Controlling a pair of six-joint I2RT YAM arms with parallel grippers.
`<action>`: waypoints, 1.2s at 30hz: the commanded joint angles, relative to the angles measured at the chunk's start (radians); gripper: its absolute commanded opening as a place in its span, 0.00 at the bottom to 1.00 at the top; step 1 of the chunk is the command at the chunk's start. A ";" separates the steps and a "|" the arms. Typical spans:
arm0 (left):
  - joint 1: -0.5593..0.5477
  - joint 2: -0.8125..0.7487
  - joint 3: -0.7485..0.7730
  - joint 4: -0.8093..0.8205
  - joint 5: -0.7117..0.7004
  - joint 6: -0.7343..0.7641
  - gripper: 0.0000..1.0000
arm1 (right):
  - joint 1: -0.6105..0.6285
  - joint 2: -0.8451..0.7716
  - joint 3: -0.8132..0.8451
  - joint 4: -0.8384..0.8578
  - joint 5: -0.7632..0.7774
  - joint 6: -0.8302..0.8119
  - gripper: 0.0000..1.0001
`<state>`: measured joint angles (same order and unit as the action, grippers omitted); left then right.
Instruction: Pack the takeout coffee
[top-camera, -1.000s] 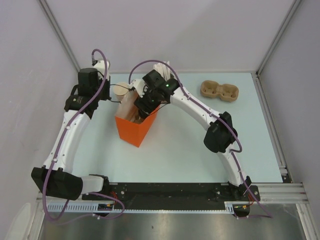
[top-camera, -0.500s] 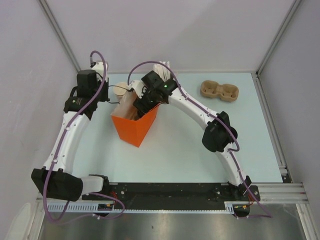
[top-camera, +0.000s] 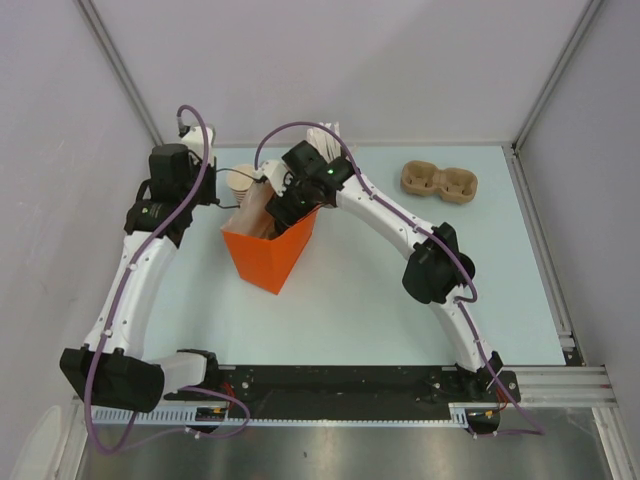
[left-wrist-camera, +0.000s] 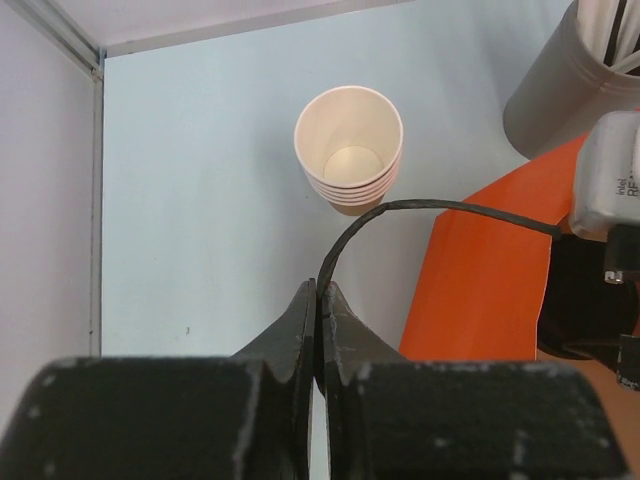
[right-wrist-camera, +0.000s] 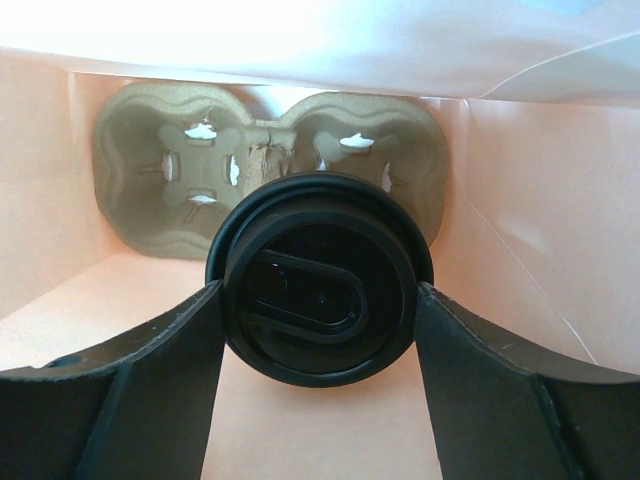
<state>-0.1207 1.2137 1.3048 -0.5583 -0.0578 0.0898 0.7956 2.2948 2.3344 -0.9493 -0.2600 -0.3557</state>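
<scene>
- Compared with the frame a second earlier, the orange paper bag's mouth reaches slightly further left, and the left arm (top-camera: 140, 265) has drawn a little toward the left wall. The right arm (top-camera: 400, 225) holds the same reach into the bag.
- Right tool (right-wrist-camera: 320, 292): lowered inside the bag's open mouth, its two fingers (right-wrist-camera: 150, 390) pressed against opposite sides of the takeout coffee (right-wrist-camera: 320, 225) and gripping it.
- Takeout coffee: inside the orange bag, seen from above in the right wrist view, so that only its black lid shows. It is held over the middle of the moulded pulp cup carrier (right-wrist-camera: 150, 170) lying on the bag floor. Whether it rests in a pocket cannot be told.
- Left tool (left-wrist-camera: 317, 295): fingers closed tip to tip, holding the bag's black cord handle, poised above the tabletop just left of the bag.
- Stack of nested paper cups (left-wrist-camera: 349, 150): upright on the tabletop beyond the left tool, apart from it.
- Black cord handle: arcs from the left tool's tips across to the bag's rim.
- Grey holder of white sticks (left-wrist-camera: 560, 100): stands behind the bag's far edge.
- Second pulp cup carrier (top-camera: 439, 182): on the tabletop at far right, well apart from the bag.
</scene>
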 joint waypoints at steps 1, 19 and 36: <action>0.006 -0.029 -0.007 0.029 0.041 0.010 0.06 | 0.002 0.023 0.036 -0.063 -0.001 0.017 0.76; 0.006 -0.028 0.002 0.005 0.088 0.018 0.07 | 0.002 -0.089 0.083 0.043 -0.022 0.053 1.00; 0.004 -0.014 0.028 -0.049 0.170 0.042 0.08 | 0.010 -0.296 0.086 0.133 -0.025 0.044 1.00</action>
<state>-0.1200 1.2125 1.3041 -0.5919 0.0673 0.1146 0.7994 2.1075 2.3707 -0.8677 -0.2783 -0.3038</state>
